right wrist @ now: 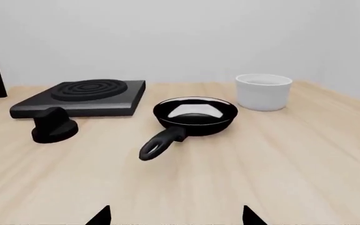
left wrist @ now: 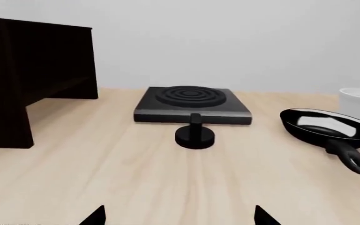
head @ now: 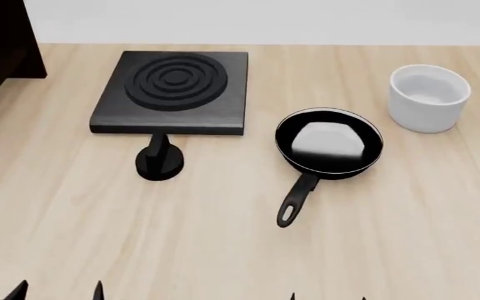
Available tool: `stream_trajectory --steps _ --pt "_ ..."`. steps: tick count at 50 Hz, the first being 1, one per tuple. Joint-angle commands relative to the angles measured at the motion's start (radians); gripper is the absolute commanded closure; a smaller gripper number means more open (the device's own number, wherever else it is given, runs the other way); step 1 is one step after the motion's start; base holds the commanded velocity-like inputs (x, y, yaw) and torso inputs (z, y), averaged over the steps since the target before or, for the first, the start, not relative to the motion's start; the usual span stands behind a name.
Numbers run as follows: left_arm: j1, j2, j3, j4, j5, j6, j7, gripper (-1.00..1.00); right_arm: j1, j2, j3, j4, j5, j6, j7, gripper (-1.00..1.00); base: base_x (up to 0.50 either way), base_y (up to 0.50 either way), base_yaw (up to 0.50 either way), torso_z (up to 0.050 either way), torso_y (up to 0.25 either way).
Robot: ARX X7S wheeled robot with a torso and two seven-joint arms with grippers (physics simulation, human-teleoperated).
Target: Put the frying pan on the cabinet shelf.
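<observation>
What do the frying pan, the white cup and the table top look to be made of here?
The frying pan looks like dark coated metal: glossy inside with a pale reflection and a thin light rim. The white cup looks like matte ceramic or plastic, plain and even in tone. The table looks like pale wood, with fine grain lines.

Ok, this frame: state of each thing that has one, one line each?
pan: upright on the table, empty, ungripped, handle toward the robot.
cup: upright, empty, beside the pan, not touching it.
burner slab: flat on the table, nothing on it.
knob: standing just in front of the slab.
cabinet: no pan on it.
left gripper: open, empty.
right gripper: open, empty.
</observation>
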Motion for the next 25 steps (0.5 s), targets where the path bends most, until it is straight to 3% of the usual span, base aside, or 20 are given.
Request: stream_trajectory --steps 1,9,25 --pt "-0.005 -0.007 0.002 0.001 -0.021 -0.008 -0.025 -1.00 -0.007 0.009 -0.014 0.007 0.014 -0.016 0.015 -1.00 0.00 0.00 0.00 0.000 0.000" --pt "-0.003 -0.014 0.009 0.010 -0.034 -0.014 -0.035 -1.00 -0.024 0.013 -0.023 0.006 0.019 -0.037 0.027 -1.00 0.21 -0.20 0.00 0.000 0.000" --pt "-0.007 -0.027 0.029 -0.003 -0.048 -0.007 -0.042 -1.00 -0.039 0.028 -0.041 0.000 0.028 -0.048 0.044 -1.00 0.30 -0.43 0.00 0.000 0.000"
